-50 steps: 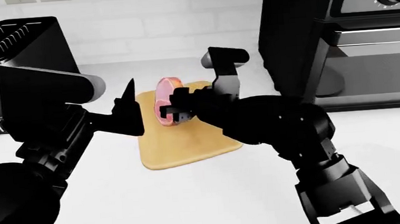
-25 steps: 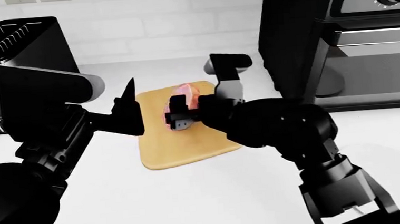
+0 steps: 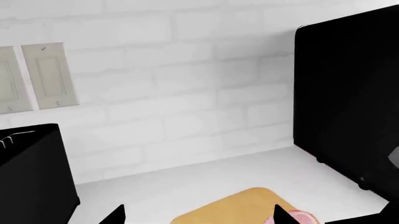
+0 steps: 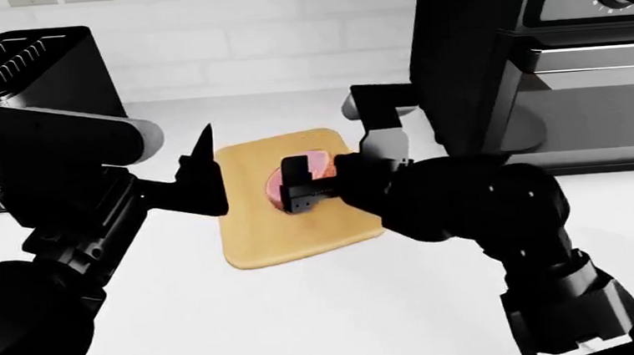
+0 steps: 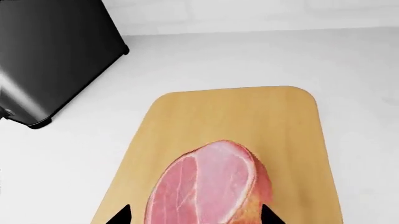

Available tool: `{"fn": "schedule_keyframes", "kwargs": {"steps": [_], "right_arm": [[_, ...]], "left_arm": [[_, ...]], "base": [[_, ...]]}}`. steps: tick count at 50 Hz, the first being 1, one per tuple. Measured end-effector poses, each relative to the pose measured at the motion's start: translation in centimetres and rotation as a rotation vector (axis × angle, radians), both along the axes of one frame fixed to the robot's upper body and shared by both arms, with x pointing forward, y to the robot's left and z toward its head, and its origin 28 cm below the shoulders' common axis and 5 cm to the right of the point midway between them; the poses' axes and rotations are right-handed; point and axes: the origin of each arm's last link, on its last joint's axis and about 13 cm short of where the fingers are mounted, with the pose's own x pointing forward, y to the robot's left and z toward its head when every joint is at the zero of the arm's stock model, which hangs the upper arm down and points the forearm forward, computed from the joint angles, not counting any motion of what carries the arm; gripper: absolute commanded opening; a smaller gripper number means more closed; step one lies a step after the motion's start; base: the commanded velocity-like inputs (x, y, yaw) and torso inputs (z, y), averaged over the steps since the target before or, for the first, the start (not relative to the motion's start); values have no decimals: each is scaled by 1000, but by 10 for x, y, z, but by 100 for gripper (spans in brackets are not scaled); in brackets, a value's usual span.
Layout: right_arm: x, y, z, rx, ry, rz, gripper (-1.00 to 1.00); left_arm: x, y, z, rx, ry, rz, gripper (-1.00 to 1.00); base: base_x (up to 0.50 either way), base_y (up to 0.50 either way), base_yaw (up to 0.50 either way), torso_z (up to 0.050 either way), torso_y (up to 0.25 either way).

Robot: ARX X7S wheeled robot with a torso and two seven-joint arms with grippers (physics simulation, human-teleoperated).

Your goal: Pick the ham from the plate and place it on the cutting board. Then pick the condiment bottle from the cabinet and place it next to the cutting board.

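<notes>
The right gripper [image 4: 298, 189] grips the ham [image 5: 209, 189] low over the cutting board [image 4: 256, 232], so releasing it tilted could let it roll off; the left gripper's [image 4: 207, 178] opening isn't discernible.

ham [image 4: 314, 168]: mostly hidden behind right gripper [image 4: 298, 187], lower part cut off in right wrist view | cutting board [image 4: 285, 201]: partly covered by arm | left gripper: only fingertips [image 3: 115, 215] show

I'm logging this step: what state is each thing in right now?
ham: on the cutting board, between the right gripper's fingers.
cutting board: flat on the counter.
left gripper: empty, beside the board; open or shut unclear.
</notes>
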Motion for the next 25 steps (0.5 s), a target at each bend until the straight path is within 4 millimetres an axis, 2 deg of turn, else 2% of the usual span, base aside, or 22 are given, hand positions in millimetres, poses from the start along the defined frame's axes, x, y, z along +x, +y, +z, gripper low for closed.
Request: {"fn": "schedule_keyframes", "kwargs": {"steps": [16, 25], "right_arm": [[-25, -16, 8, -54, 6, -41, 100], [-39, -29, 28, -72, -87, -85, 100]], "left_arm": [[-1, 0, 3, -4, -7, -3, 100], [-2, -1, 7, -7, -14, -2, 100]], "base": [[0, 0, 0, 0, 0], [0, 0, 0, 0, 0]]}}
